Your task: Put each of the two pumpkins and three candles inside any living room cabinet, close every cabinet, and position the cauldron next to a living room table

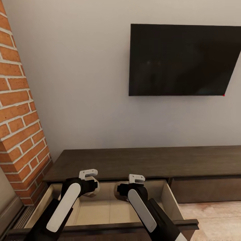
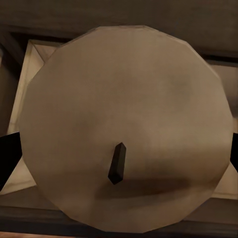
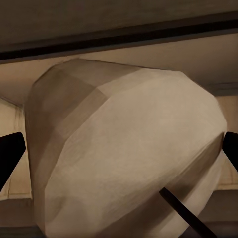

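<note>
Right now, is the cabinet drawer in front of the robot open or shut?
Open. The cabinet drawer is pulled out, its pale beige inside showing beneath both hands.

Dark brown cabinet [image 1: 140, 160] with a pale beige drawer interior [image 1: 100, 211]; above it a black television [image 1: 182, 60] on a plain grey-white wall [image 1: 80, 83]; beside the cabinet, orange-red brick [image 1: 20, 124] with pale mortar lines; grey-beige candles [image 2: 124, 129], dark wicks [image 2: 117, 163]; black-and-white arms [image 1: 65, 204]

Both candle-holding hands hang over the open drawer [image 1: 100, 207] below the television [image 1: 182, 60].
</note>
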Controlling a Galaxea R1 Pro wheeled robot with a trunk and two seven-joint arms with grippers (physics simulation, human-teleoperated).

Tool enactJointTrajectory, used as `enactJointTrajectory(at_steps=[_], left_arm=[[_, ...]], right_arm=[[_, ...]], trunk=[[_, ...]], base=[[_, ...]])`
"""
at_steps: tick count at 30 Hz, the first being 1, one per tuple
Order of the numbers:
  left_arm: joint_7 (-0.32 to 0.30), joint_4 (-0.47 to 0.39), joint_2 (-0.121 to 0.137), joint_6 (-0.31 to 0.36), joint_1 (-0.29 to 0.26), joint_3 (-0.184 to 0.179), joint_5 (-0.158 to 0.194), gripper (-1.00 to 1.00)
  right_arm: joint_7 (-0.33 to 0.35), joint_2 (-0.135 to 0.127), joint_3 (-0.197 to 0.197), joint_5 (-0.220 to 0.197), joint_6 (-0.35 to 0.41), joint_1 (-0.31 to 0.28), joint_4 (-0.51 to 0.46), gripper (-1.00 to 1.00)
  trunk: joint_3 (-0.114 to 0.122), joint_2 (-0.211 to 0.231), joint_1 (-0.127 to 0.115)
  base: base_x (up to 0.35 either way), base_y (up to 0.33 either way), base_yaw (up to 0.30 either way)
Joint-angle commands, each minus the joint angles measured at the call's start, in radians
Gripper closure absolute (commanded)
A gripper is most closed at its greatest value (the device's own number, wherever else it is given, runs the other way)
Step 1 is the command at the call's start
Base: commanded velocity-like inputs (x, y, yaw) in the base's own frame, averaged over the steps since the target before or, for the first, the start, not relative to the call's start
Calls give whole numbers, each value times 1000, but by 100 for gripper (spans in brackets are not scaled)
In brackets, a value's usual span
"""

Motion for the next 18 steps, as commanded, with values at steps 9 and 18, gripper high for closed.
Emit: enactJointTrajectory(at_steps=[9, 18], left_arm=[[8, -1, 3, 3, -1, 1, 4, 100], [9, 0, 3, 3, -1, 1, 3, 100]], right_arm=[[-11, 2, -4, -19, 3, -21, 59, 100], [-11, 2, -6, -22, 6, -107, 124, 100]], trunk=[[-29, -64, 34], [-58, -127, 69]], base=[[0, 0, 0], [0, 0, 0]])
